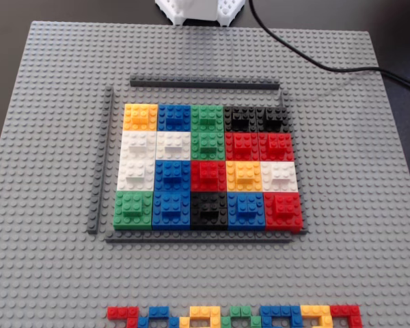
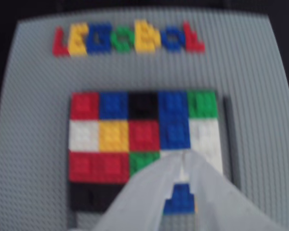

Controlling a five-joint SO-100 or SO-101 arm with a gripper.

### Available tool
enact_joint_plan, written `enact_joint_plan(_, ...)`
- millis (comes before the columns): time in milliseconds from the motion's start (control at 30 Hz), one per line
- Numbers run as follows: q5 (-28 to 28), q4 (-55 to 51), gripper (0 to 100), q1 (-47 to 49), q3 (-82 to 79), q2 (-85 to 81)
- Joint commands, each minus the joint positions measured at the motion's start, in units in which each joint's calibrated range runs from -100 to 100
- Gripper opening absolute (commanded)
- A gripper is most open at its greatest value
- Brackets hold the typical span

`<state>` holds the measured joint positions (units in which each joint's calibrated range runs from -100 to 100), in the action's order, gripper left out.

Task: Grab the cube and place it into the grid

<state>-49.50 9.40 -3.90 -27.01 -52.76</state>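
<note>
The grid (image 1: 198, 239) is a five-by-four patchwork of coloured blocks framed by dark grey strips, with a block in every cell. Two yellow-orange cubes sit in it: one in the far-left corner cell (image 1: 140, 116), one in the third row (image 1: 244, 175). I cannot tell which one the task means. In the wrist view the grid (image 2: 229, 139) lies below me, and the third-row cube (image 2: 113, 136) shows clearly. My white gripper (image 2: 183, 158) hangs above the grid's far edge with its fingertips together and nothing between them. Its fingers cover the far left cells in the wrist view. The gripper is out of the fixed view.
A large light grey studded baseplate (image 1: 355, 205) carries everything. A multicoloured brick strip (image 1: 232, 318) lies along its front edge and reads as letters in the wrist view (image 2: 127, 41). The arm's white base (image 1: 198, 10) and a black cable (image 1: 314, 61) are at the back.
</note>
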Motion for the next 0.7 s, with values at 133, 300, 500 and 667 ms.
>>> enact_joint_plan(133, 2.83, 12.48, 0, 5.63, -16.81, -22.39)
enact_joint_plan(300, 3.76, 16.78, 0, 6.37, -32.3, -32.37)
enact_joint_plan(500, 3.17, 19.47, 0, 6.07, -48.43, -41.74)
enact_joint_plan(667, 3.57, 21.03, 0, 6.0, -56.32, -47.24)
